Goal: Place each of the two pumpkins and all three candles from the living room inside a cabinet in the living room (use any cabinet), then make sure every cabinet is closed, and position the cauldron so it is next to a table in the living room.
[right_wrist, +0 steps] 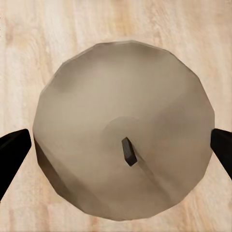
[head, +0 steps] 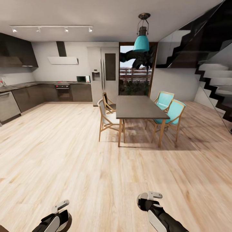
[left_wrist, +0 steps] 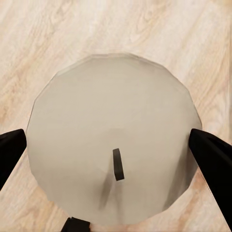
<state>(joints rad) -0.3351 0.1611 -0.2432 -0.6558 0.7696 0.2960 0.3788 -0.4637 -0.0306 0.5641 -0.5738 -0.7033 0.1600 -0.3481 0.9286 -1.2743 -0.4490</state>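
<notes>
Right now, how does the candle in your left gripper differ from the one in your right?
The left candle looks pale cream and shadowed at its lower right; the right candle is darker grey-beige, shadowed along one edge. The left one's wick stands nearly straight, the right one's wick slants. Both are round, seen top-on over wood floor, each flanked by black fingers.

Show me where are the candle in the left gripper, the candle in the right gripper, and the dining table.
Left candle (left_wrist: 113,130): left wrist view, on its rounded top.
Right candle (right_wrist: 121,121): right wrist view, on its rounded top.
Dining table (head: 138,108): head view, on its dark top.
</notes>
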